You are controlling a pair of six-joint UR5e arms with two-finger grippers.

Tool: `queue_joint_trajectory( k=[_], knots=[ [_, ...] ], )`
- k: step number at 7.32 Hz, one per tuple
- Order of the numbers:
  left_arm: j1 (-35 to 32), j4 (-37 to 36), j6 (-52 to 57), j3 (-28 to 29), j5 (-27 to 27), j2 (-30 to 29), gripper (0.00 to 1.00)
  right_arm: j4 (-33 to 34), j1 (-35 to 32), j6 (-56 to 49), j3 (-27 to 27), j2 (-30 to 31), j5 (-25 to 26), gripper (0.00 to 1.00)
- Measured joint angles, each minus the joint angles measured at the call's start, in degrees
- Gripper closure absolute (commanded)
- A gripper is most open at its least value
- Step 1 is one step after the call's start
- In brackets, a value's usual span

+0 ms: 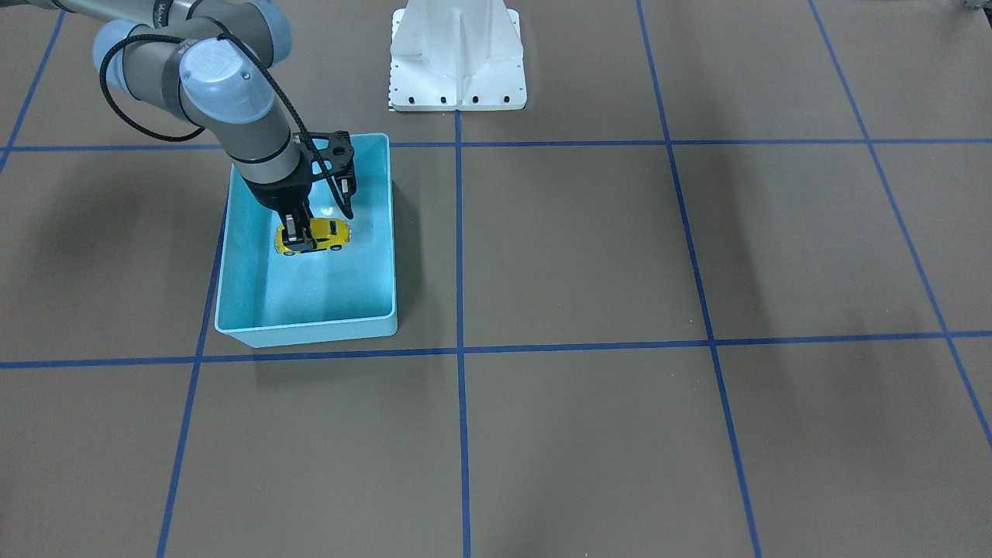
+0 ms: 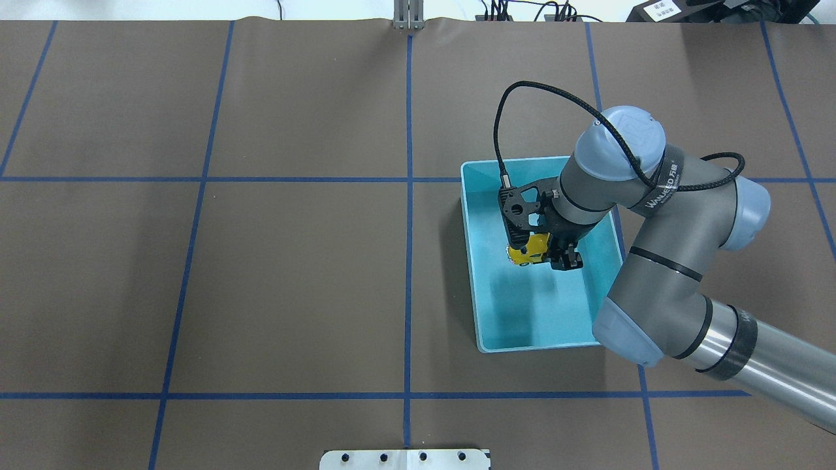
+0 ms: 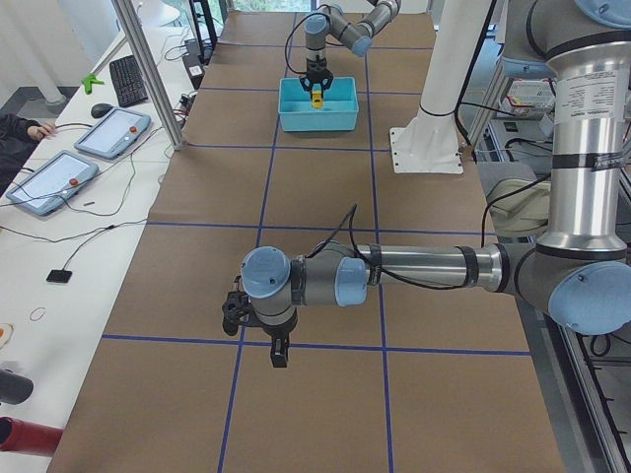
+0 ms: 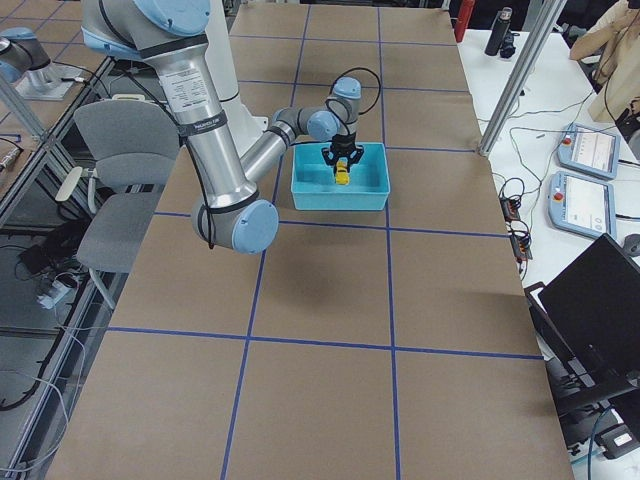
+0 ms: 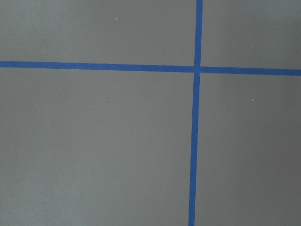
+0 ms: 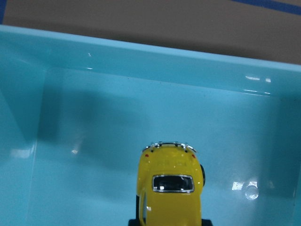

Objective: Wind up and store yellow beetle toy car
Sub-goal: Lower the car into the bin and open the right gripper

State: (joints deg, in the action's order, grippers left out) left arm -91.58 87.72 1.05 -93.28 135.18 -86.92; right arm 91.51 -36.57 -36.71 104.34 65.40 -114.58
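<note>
Brown paper covers the tabletop (image 1: 589, 248), crossed by blue tape lines (image 1: 459, 232) that mark it into large squares. My right pincer (image 1: 293, 240) points down into the light blue bin (image 1: 310, 329) and is clamped on the yellow beetle toy car (image 1: 325, 232). Its jaws are narrow, pressed on the two flanks at one end of the car. The rest of the body sticks out sideways past the fingers, roof up, roughly level. My right wrist camera looks along that roof and its dark window, and beyond the car's free end one bin wall stands a little way off. The car sits between the bin's walls and below its rim, directly under my right pincer, but I cannot tell whether its wheels touch the bin floor. The bin's walls surround my right pincer on every side, none touching it. A black cable loops from the wrist above it. Well off to the side of that pincer, past the bin's edge, the white mount (image 1: 457, 62) of the base is bolted to the tabletop. My left pincer (image 3: 279, 353) hangs fingers down over bare brown paper, well apart from the bin, just beside a crossing of two tape lines. It shows only from the table's end, so I cannot tell how wide its jaws stand. My left wrist camera shows only paper and tape beneath it.
</note>
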Motion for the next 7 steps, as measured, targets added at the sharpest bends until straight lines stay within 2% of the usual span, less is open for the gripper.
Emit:
queue_joint_trajectory(
  k=[2, 3, 4, 5, 6, 7],
  knots=[
    [0.0, 0.0, 0.0, 0.0, 0.0, 0.0, 0.0, -0.9, 0.5, 0.8, -0.8, 0.2, -0.1, 1.0],
    [0.0, 0.1, 0.0, 0.1, 0.0, -0.1, 0.0, -1.0, 0.8, 0.9, -0.9, 0.2, 0.0, 0.94],
    [0.0, 0.1, 0.0, 0.2, 0.0, -0.1, 0.0, -1.1, 0.9, 1.0, -0.9, 0.2, 0.0, 0.61],
    [0.0, 0.2, 0.1, 0.2, 0.1, 0.0, 0.0, -1.1, 0.9, 1.0, -0.9, 0.2, 0.0, 0.34],
    [0.0, 0.2, 0.1, 0.2, 0.1, 0.0, 0.0, -1.0, 1.0, 1.4, -0.9, 0.2, -0.1, 0.01],
    [0.0, 0.1, 0.1, 0.2, 0.1, 0.0, 0.0, -1.0, 1.0, 2.1, -0.9, 0.3, -0.2, 0.01]
  ],
)
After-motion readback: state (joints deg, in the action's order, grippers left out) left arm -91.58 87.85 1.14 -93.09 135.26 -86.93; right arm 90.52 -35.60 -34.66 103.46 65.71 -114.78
